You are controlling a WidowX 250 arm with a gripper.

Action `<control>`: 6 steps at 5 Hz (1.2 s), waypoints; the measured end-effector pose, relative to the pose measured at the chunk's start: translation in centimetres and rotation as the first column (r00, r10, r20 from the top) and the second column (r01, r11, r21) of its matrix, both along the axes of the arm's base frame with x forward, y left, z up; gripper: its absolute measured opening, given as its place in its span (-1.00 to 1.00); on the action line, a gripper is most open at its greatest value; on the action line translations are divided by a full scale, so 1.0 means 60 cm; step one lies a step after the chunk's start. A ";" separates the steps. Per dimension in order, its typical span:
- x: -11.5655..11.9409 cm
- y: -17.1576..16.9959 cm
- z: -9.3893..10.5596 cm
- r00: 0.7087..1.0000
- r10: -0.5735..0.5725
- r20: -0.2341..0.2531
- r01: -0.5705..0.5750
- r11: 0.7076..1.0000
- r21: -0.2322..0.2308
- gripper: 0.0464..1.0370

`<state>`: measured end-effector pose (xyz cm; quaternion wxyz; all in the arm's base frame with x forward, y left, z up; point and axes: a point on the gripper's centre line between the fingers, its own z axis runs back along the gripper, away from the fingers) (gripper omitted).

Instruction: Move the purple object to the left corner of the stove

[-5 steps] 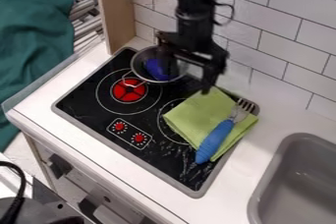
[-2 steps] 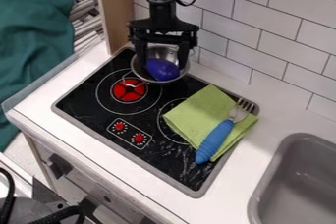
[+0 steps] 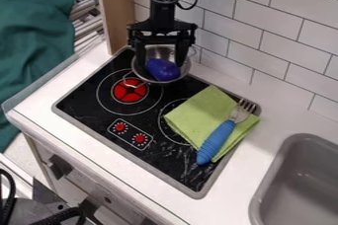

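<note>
My gripper (image 3: 160, 64) hangs over the metal bowl (image 3: 157, 51) at the back of the stove, its two fingers spread apart, one on each side of the purple object (image 3: 162, 70). The purple object is rounded and lies inside the bowl. Whether the fingers touch it I cannot tell. The black stove (image 3: 119, 109) has a grey rim and red burner marks; its left corner is near the counter's front left.
A green cloth (image 3: 194, 114) lies on the right part of the stove, with a blue-handled fork (image 3: 216, 141) across it. A grey sink (image 3: 295, 184) is at the lower right. A wooden panel (image 3: 113, 9) and tiled wall (image 3: 264, 26) stand behind.
The gripper has moved left from the bowl's right side to over the bowl and turned so its fingers straddle the purple object. Lately it has lowered slightly. The bowl and purple object look unmoved.
</note>
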<state>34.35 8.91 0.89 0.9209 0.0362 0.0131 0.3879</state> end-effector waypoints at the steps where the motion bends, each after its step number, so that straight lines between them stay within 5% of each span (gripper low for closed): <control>1: 0.013 -0.005 -0.011 0.989 0.146 0.024 -0.146 0.989 0.029 0.95; 5: 0.032 -0.012 -0.067 0.984 0.176 0.029 -0.177 0.983 0.044 0.84; 6: 0.026 -0.008 -0.071 0.993 0.115 0.031 -0.117 0.991 0.062 0.40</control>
